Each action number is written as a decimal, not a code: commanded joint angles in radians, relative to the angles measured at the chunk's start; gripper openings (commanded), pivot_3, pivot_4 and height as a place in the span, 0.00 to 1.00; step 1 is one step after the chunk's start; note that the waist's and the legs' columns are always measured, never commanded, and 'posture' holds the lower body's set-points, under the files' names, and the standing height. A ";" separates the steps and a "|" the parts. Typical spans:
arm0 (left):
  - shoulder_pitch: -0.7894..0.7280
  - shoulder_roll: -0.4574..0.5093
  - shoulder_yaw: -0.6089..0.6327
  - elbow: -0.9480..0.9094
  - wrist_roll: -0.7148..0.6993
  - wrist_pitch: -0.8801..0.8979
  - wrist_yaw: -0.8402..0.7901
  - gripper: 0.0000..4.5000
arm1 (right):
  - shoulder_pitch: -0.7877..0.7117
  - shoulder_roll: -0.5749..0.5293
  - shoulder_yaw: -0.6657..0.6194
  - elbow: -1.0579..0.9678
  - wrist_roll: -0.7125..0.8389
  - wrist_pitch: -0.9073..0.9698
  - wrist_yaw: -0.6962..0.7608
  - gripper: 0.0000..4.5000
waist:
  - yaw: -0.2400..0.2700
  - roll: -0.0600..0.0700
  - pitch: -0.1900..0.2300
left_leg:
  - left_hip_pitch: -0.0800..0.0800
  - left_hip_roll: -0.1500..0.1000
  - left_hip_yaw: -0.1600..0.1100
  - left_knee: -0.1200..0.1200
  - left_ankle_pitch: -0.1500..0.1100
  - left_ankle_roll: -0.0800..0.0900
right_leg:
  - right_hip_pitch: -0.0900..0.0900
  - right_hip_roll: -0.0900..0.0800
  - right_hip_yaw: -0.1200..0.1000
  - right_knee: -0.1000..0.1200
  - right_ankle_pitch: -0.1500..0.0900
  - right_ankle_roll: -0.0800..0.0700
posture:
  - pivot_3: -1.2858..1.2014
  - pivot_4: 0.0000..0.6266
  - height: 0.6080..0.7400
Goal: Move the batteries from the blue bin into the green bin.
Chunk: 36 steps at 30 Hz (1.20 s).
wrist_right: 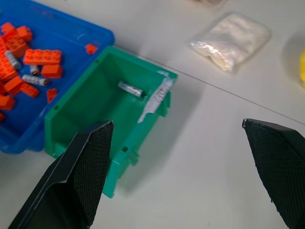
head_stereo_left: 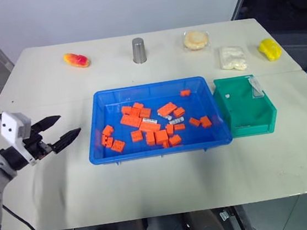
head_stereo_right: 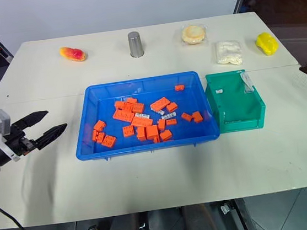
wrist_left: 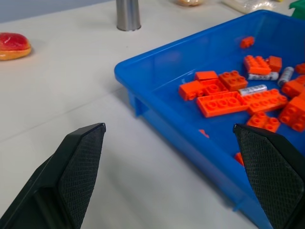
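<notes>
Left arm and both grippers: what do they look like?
The left gripper has two black tapered fingers with cross-hatched pads, behind them a white boxy block with small dark dots, a grey arm and a thin black cable. The right gripper has matching black textured fingers.

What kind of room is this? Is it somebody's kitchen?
Probably not a kitchen. It looks like a robot practice room: a plain white table holding a blue bin of orange blocks, a green bin, and toy-like food.

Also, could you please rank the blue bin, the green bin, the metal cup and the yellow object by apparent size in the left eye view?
1. blue bin
2. green bin
3. metal cup and yellow object: they look about alike, and both sit at the table's far edge, so I would not rank them.
</notes>
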 commanded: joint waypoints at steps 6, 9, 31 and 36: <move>0.031 0.041 0.067 -0.046 -0.018 0.025 -0.018 1.00 | -0.039 -0.035 -0.002 -0.026 -0.016 -0.013 0.025 0.99 | 0.000 0.000 0.000 | 0.000 0.000 0.000 0.000 0.000 0.000 | 0.000 0.000 0.000 0.000 0.000 0.000 | 0.52 0.24 1.00; 0.031 0.039 0.075 -0.047 -0.022 0.021 -0.018 1.00 | -0.045 -0.031 0.001 -0.012 -0.026 -0.027 0.030 0.99 | 0.000 0.000 0.000 | 0.000 0.000 0.001 0.000 0.000 0.000 | -0.001 0.000 0.001 0.000 0.000 0.000 | 0.52 0.24 1.00; 0.029 0.038 0.079 -0.039 -0.010 0.005 -0.014 1.00 | -0.084 0.040 0.009 -0.064 -0.024 -0.054 0.022 0.99 | 0.000 0.000 0.000 | 0.000 0.000 0.001 0.000 0.000 0.000 | -0.001 0.000 0.001 0.000 0.000 0.000 | 0.52 0.24 1.00; 0.008 0.016 0.099 -0.048 -0.025 0.002 0.027 1.00 | -0.150 0.174 -0.004 -0.241 0.039 0.033 -0.081 0.99 | -0.005 0.000 0.000 | 0.000 0.000 0.001 0.000 0.000 0.000 | -0.001 0.001 0.001 0.002 0.001 0.002 | 0.52 0.24 1.00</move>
